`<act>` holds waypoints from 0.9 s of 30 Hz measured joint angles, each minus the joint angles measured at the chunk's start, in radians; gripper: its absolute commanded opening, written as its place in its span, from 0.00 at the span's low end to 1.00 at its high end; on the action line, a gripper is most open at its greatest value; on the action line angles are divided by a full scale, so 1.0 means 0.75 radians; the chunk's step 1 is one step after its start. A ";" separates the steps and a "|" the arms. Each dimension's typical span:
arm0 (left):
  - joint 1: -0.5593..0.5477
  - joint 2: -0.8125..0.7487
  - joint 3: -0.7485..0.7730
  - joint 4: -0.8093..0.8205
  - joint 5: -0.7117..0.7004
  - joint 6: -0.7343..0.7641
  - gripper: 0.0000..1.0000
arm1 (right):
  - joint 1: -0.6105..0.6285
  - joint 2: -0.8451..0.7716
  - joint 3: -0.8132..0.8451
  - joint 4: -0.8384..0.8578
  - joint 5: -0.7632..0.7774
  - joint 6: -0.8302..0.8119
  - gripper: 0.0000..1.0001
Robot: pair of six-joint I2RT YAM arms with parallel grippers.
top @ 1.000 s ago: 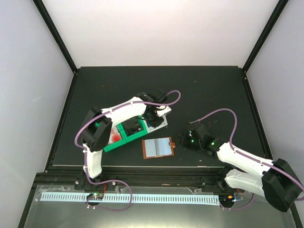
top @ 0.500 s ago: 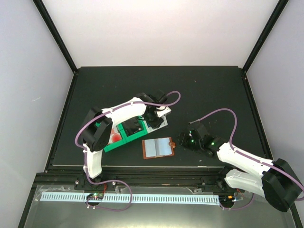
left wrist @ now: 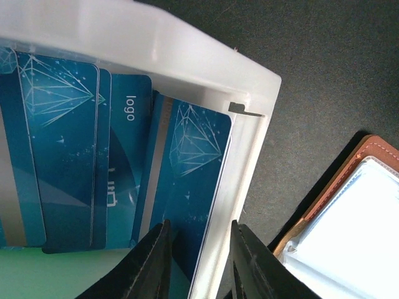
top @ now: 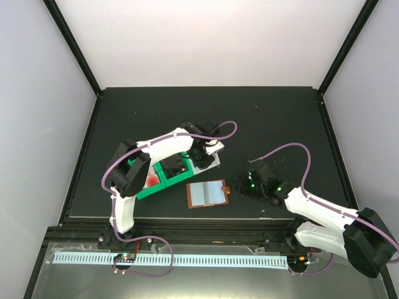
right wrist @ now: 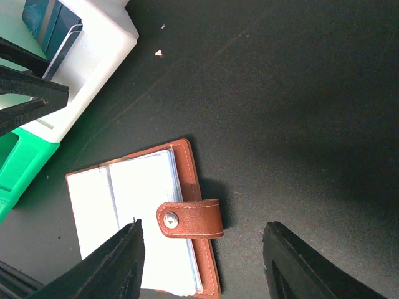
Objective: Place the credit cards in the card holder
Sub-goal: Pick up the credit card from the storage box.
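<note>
Several blue credit cards (left wrist: 68, 162) stand in a white bin (left wrist: 206, 56). My left gripper (left wrist: 199, 227) reaches down at that bin's right end (top: 209, 161), jaws narrowly open. One finger is over the rightmost blue card (left wrist: 187, 168) and the other is outside the wall, so the card's edge and the wall lie between them. The card holder (top: 207, 194) lies open on the black table with its brown cover and pale pockets (right wrist: 137, 205) showing and its snap tab (right wrist: 190, 218) folded over. My right gripper (right wrist: 202, 240) hovers open above that tab, holding nothing.
A green bin (top: 153, 184) adjoins the white one on the left, with something red (top: 151, 180) inside. The card holder's corner (left wrist: 349, 230) lies close to the white bin. Black frame posts stand at the table's back corners.
My left gripper has shifted very slightly at the white bin's end. The right arm and the card holder have stayed put.
</note>
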 measured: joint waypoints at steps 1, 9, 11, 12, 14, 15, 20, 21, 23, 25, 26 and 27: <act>0.000 0.000 0.000 0.000 0.000 0.000 0.27 | 0.000 0.000 0.000 0.000 0.000 0.000 0.54; 0.000 -0.003 0.000 -0.005 0.006 0.000 0.22 | 0.000 0.000 0.000 0.000 0.000 0.000 0.54; 0.000 -0.006 0.000 -0.007 0.010 0.000 0.21 | 0.000 0.000 0.000 0.000 0.000 0.000 0.54; 0.000 -0.007 0.000 -0.007 0.011 0.001 0.21 | 0.000 0.000 0.000 0.000 0.000 0.000 0.54; 0.000 -0.007 0.000 -0.008 0.011 0.000 0.21 | 0.000 0.000 0.000 0.000 0.000 0.000 0.54; 0.000 -0.007 0.000 -0.010 0.011 0.000 0.21 | 0.000 0.000 0.000 0.000 0.000 0.000 0.54; 0.000 -0.013 0.000 -0.014 0.011 0.000 0.21 | 0.000 0.000 0.000 0.000 0.000 0.001 0.54; 0.000 -0.016 0.000 -0.017 0.011 0.000 0.21 | 0.000 0.000 0.000 0.000 0.000 0.001 0.54; 0.000 -0.024 0.000 -0.021 0.015 0.000 0.21 | 0.000 0.000 0.000 0.000 -0.001 0.000 0.54; 0.000 -0.032 0.000 -0.023 0.020 0.000 0.21 | 0.000 0.001 0.000 0.000 -0.001 0.000 0.54; 0.000 -0.034 0.000 -0.025 0.021 0.000 0.20 | 0.000 0.002 0.000 0.001 -0.001 0.000 0.54; 0.000 -0.037 0.000 -0.027 0.023 0.000 0.18 | 0.000 0.004 0.000 0.001 -0.001 0.000 0.54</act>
